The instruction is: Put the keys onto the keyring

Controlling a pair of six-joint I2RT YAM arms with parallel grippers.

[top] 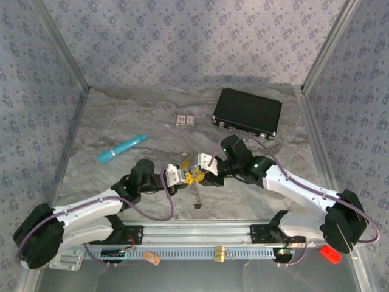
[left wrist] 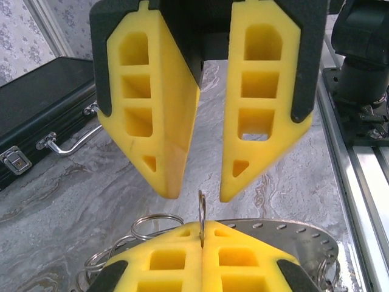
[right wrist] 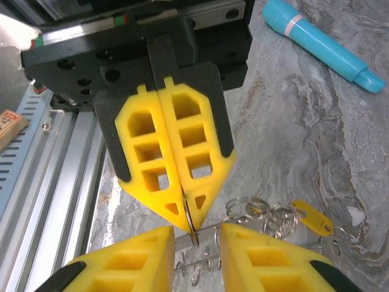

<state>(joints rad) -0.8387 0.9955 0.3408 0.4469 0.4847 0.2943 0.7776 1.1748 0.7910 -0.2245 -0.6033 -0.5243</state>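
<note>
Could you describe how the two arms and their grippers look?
The left arm and the right arm have white links, black joints and a loose grey-purple cable each; the right one carries small green lights. The left gripper and the right gripper have yellow wedge-shaped fingers with rectangular cut-outs, in black holders.

A teal stick [top: 122,148] is laid on the marbled table [top: 121,115]; a black case [top: 247,112] and a small box [top: 185,120] are placed near the back.
</note>
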